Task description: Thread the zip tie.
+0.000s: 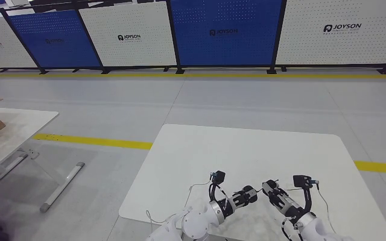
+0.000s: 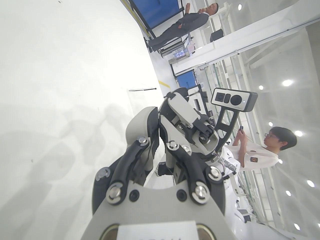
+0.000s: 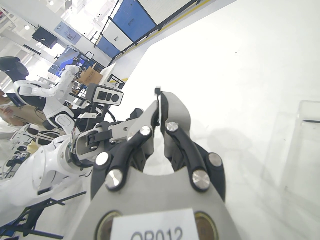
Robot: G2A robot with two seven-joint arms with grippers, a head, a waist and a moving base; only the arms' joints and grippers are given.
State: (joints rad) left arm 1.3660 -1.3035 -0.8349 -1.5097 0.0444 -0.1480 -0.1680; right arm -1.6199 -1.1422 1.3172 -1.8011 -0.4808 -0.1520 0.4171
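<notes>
My right gripper [image 3: 160, 101] is shut on a black zip tie [image 3: 157, 93]. The tie's small square head pokes out past the fingertips, and the strap runs down between the pads. My left gripper [image 2: 158, 116] is shut too, with a thin dark strand that looks like the same tie between its fingers. The two grippers meet tip to tip just above the white table [image 1: 241, 150] near its front edge, the left gripper [image 1: 252, 194] beside the right gripper [image 1: 267, 188].
A clear plastic tray [image 3: 303, 136] lies flat on the table to the right of the grippers, with a spare black zip tie [image 3: 311, 121] in it. From the left wrist, that tray [image 2: 136, 101] and spare tie [image 2: 143, 89] lie beyond the grippers.
</notes>
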